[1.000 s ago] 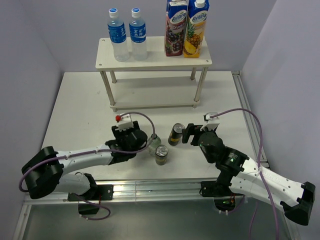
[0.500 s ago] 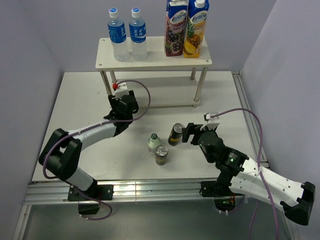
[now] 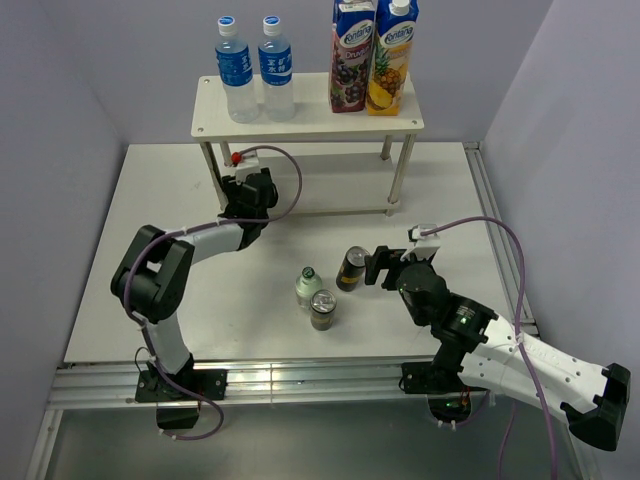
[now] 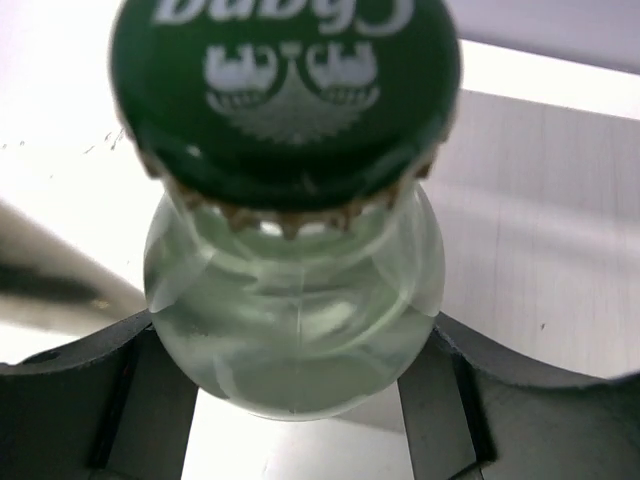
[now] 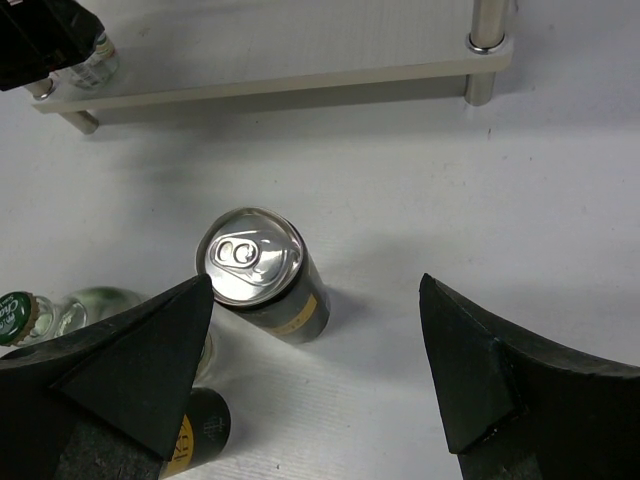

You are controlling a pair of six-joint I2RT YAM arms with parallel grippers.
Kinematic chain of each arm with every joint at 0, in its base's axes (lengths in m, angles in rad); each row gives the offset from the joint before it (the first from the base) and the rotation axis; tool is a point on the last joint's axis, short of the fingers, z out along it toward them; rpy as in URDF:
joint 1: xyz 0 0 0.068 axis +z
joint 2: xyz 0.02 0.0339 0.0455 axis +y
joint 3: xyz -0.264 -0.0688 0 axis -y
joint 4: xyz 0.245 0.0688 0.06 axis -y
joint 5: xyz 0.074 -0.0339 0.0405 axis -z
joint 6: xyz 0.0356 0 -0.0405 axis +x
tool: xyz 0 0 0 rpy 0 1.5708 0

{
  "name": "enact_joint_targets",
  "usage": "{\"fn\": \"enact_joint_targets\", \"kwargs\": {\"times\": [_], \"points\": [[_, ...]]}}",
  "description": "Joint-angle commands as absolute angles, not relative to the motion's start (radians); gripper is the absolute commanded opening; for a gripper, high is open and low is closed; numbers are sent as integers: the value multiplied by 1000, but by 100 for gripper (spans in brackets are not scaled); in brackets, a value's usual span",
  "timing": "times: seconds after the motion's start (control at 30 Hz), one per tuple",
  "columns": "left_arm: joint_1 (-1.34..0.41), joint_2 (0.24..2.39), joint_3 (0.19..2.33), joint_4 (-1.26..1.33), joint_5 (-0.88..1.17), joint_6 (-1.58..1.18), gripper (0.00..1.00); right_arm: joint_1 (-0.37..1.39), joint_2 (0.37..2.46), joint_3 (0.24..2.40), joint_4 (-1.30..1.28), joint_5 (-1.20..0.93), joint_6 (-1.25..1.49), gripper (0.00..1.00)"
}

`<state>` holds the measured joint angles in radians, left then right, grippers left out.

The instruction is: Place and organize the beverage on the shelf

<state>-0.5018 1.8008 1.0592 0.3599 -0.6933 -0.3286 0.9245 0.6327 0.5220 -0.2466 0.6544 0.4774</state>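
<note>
My left gripper (image 3: 252, 192) reaches in over the left end of the lower board of the cream shelf (image 3: 310, 125). It is shut on a green-capped bottle (image 4: 290, 300), held by the body between both fingers (image 4: 150, 400). That bottle also shows in the right wrist view (image 5: 97, 58), at the lower board's left end. My right gripper (image 3: 378, 265) is open and empty, just right of a dark can (image 3: 351, 268). This can stands between the open fingers in the wrist view (image 5: 255, 265). A second can (image 3: 322, 309) and another green-capped bottle (image 3: 308, 285) stand together on the table. Two blue-capped water bottles (image 3: 236, 75) stand on the top board's left.
Two tall juice cartons (image 3: 370, 55) stand on the right half of the top board. The shelf's thin legs (image 3: 398, 180) frame the lower board (image 5: 280, 50). Walls close in the table at the left, back and right.
My left arm has swung from the table's middle, beside the cans, back to the shelf's lower left. The right arm, both cans and the table bottle have not moved.
</note>
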Motion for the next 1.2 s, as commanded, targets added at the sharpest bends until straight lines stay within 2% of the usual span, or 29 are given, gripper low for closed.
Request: {"fn": "enact_joint_targets", "kwargs": {"times": [0.0,0.17,0.27,0.37,0.4,0.43,0.47,0.5,0.67,0.7,1.0,1.17], "points": [[-491,1798,1155,537,-701,-311,0,917,629,519,-212,683,469,90],[-476,1839,1192,531,-703,-321,0,916,629,517,-213,684,469,90],[-462,1855,1200,528,-675,-330,6,917,630,517,-212,681,471,90],[-453,1862,1203,518,-652,-327,32,917,632,517,-210,680,471,90],[-453,1858,1200,518,-644,-322,51,917,630,518,-210,680,471,90],[-451,1853,1192,512,-643,-324,61,917,629,518,-210,678,471,90],[-453,1847,1186,512,-640,-327,68,916,627,517,-210,677,471,90],[-451,1833,1178,515,-643,-322,81,916,627,517,-209,675,471,90],[-454,1787,1143,499,-635,-316,90,917,624,515,-207,672,472,90],[-453,1769,1138,496,-632,-318,98,916,624,515,-206,670,472,90],[-509,1622,1065,368,-673,-342,99,917,603,509,-209,675,474,90],[-577,1471,904,312,-715,-403,99,916,592,508,-212,675,477,90]]}}
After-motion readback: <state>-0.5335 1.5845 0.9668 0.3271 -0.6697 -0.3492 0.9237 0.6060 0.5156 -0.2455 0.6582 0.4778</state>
